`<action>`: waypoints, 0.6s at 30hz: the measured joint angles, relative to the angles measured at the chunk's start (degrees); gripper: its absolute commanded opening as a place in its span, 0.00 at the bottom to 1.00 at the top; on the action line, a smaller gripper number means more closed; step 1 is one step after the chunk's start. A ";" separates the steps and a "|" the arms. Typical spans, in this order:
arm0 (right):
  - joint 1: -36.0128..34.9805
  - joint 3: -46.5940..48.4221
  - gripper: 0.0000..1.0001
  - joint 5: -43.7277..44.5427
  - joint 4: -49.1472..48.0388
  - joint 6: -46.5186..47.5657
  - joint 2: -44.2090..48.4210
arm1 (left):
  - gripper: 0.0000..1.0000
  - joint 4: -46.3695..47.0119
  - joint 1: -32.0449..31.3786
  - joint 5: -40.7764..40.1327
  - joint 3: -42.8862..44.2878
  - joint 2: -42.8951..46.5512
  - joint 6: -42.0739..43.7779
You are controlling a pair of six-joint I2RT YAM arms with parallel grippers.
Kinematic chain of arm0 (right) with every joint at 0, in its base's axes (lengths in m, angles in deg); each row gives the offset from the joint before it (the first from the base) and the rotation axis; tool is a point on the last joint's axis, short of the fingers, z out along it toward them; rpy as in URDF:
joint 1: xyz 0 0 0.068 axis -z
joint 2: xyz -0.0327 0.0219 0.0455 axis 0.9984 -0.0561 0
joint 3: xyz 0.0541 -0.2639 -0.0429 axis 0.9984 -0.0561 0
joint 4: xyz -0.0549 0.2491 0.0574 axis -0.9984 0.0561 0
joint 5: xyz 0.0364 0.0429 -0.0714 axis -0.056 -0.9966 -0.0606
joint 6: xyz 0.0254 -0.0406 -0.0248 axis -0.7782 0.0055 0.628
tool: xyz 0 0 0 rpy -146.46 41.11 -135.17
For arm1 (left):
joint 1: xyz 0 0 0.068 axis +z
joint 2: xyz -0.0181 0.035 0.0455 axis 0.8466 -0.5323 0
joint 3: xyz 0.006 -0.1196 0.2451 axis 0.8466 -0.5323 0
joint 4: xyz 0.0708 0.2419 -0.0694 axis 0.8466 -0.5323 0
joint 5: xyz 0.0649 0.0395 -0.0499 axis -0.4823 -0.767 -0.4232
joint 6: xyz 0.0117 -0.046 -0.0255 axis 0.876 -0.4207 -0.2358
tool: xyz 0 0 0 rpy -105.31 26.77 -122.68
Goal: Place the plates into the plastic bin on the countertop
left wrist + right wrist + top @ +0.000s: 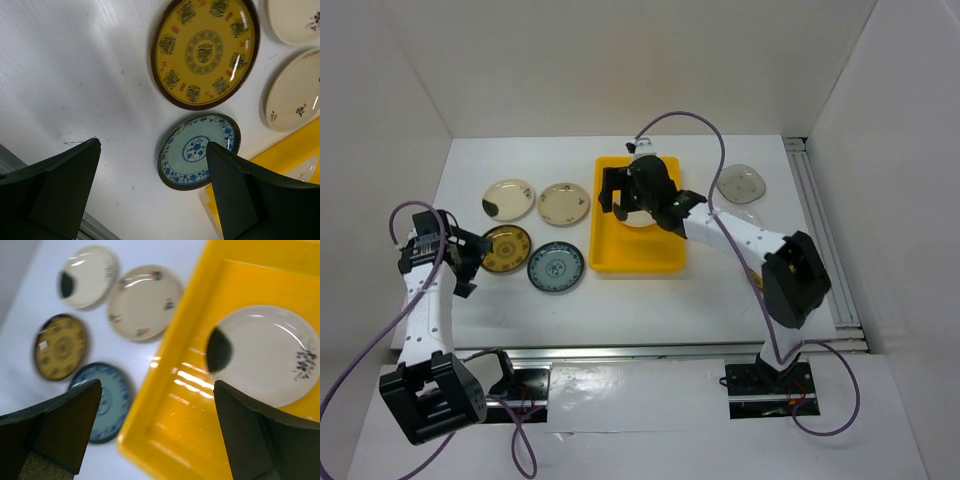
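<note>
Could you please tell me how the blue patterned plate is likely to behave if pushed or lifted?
The blue patterned plate looks stiff and glossy, with highlights on its rim, so it is probably slippery. It lies flat on the smooth countertop, so a push would likely slide it, not tip it. Being seemingly glazed, it may chip if dropped.

Two white arms with black joints and dark claws
The left arm (420, 320) and the right arm (740, 235) have white tube links between boxy black motor housings. Behind the left claw (468, 262) and the right claw (618, 192) a thin purple cable (685, 113) runs in loose loops down to each black base. The fingers (60, 190) are flat, matte, dark wedge shapes.
</note>
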 measured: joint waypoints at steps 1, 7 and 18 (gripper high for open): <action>-0.79 -1.20 1.00 -2.49 -0.96 0.28 2.10 | 1.00 0.39 0.70 0.46 -1.42 0.57 -1.29; -1.33 -12.15 1.00 -17.25 -7.45 1.42 16.96 | 0.99 7.34 3.23 4.48 -11.19 0.81 -6.27; -2.49 -28.52 1.00 -25.44 -9.68 2.67 31.76 | 0.94 22.84 3.50 5.25 -19.91 -6.58 -11.78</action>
